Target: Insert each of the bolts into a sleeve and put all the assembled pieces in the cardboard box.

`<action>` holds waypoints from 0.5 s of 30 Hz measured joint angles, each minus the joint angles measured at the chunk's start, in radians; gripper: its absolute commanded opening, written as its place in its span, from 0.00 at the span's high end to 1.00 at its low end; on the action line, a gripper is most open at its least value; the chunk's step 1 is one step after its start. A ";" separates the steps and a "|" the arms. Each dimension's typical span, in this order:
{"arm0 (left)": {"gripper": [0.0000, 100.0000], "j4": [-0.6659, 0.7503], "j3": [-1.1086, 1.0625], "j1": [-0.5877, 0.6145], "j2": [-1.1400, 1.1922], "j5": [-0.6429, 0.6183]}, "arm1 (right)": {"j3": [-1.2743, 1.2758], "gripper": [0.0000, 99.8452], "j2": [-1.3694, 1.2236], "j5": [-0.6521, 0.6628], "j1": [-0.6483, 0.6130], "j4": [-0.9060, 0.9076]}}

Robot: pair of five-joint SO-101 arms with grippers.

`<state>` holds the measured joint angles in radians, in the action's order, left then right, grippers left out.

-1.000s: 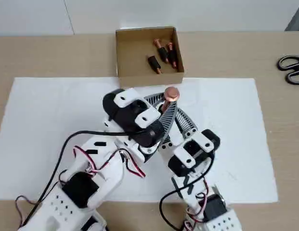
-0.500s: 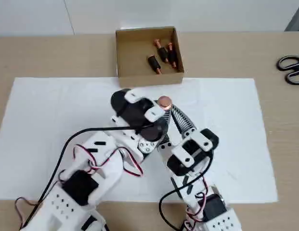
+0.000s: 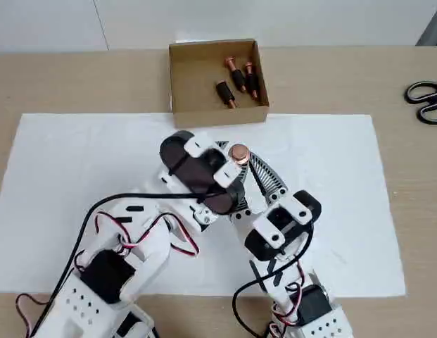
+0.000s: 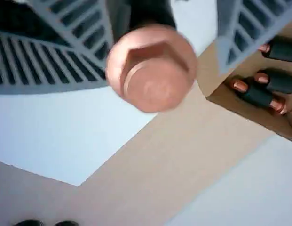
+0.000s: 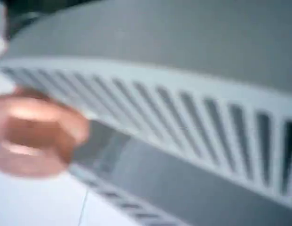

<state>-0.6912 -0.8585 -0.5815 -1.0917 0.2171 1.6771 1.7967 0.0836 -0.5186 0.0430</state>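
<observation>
On the sheet (image 3: 77,183), 6 o'clock from the box (image 3: 177,77), the bolt (image 3: 239,153) stands head-up, long axis approx vertical, btwn both arms. Left gripper (image 4: 162,66): fingers apart either side of it. Right gripper (image 3: 255,172) sits just beside it at 5 o'clock; grip can't tell.

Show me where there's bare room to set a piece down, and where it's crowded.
Free: the white sheet on either side of the arms, out to its edges; table between sheet and scissors; the cardboard box's left half. Crowded: mid-sheet, where the arms meet at the bolt; the box's right half, holding assembled pieces.
</observation>
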 measured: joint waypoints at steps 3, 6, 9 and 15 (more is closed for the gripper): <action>0.87 -0.083 0.005 -0.017 -0.031 0.000 | 0.000 1.00 0.000 0.000 0.000 0.000; 0.87 -0.186 0.006 -0.035 -0.057 -0.003 | 0.000 1.00 -0.003 0.000 0.000 0.002; 0.87 -0.227 0.015 -0.040 -0.091 -0.005 | 0.000 1.00 0.000 0.000 0.000 0.000; 0.87 -0.238 0.063 0.026 -0.161 -0.005 | 0.000 1.00 -0.002 0.000 0.002 0.049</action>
<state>-0.9291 -0.7956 -0.5554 -1.2528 0.2125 1.6771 1.7952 0.0836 -0.5171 0.0921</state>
